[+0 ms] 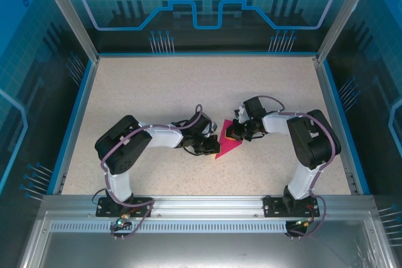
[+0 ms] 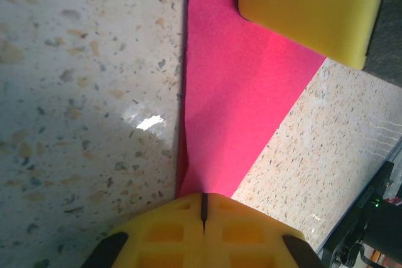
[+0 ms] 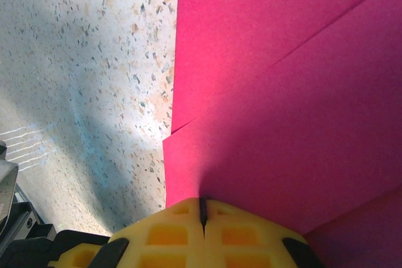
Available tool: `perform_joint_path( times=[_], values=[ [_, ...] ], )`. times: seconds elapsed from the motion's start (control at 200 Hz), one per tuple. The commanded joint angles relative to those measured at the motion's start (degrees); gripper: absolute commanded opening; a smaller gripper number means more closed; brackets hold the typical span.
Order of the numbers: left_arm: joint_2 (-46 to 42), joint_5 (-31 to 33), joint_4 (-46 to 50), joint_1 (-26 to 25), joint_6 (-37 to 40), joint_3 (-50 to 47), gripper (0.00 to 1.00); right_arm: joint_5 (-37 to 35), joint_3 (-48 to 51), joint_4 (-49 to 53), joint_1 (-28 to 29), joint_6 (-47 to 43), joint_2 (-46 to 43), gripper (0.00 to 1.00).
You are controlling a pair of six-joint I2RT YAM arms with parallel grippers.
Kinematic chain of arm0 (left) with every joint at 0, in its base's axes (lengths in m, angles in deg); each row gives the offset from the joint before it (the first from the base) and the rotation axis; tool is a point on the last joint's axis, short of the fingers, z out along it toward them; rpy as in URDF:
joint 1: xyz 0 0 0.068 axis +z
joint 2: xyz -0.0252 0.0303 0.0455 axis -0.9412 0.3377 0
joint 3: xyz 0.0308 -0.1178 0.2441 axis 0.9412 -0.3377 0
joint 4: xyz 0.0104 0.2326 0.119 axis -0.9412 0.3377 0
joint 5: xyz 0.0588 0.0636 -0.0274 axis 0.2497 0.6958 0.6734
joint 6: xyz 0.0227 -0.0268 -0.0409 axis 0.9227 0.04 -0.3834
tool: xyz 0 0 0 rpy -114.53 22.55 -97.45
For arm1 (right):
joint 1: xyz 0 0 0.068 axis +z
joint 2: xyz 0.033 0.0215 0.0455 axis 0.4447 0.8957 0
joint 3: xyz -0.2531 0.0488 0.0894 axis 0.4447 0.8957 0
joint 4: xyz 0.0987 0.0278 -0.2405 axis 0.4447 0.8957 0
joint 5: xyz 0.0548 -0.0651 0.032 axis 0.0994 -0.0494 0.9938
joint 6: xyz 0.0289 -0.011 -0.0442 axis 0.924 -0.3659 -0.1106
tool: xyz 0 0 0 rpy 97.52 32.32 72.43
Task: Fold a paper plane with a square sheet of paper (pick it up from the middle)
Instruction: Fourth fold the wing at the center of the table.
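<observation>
The pink sheet of paper [image 1: 227, 144], creased into a pointed shape, lay near the middle of the table [image 1: 157, 86], somewhat closer to its front edge than its back. The left claw [image 2: 204, 208] was clamped shut on one edge of it, and the right claw [image 3: 202, 211], also shut, pressed down on top of it. It was probably pinched on one side to be held in place while the right claw creased a fold.
</observation>
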Motion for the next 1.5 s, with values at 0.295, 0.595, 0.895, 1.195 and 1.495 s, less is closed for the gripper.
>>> perform_joint_path(
  times=[0.295, 0.595, 0.895, 1.195, 1.495],
  values=[
    [1.3, 5.7, 9.6, -1.3, 2.0, -0.9, 0.00, -0.7, 4.9, -3.0, 3.2, -7.0, -10.1, 0.05],
    [0.8, 6.5, 9.4, -1.5, 1.6, -1.4, 0.00, -3.0, 7.1, -3.4, 7.4, -4.2, -9.0, 0.05],
    [0.5, 6.8, 8.6, -1.5, 0.9, -2.1, 0.00, -3.9, 8.6, -4.1, 9.4, -2.5, -7.6, 0.05],
    [-0.3, 7.4, 8.0, -1.5, 0.0, -3.7, 0.00, -6.7, 9.2, -4.8, 9.0, -1.5, -4.9, 0.04],
    [0.0, 8.1, 11.2, -1.5, -0.2, -4.5, 0.00, -7.5, 8.9, -6.5, 3.2, -3.4, -3.0, 0.04]
  ],
)
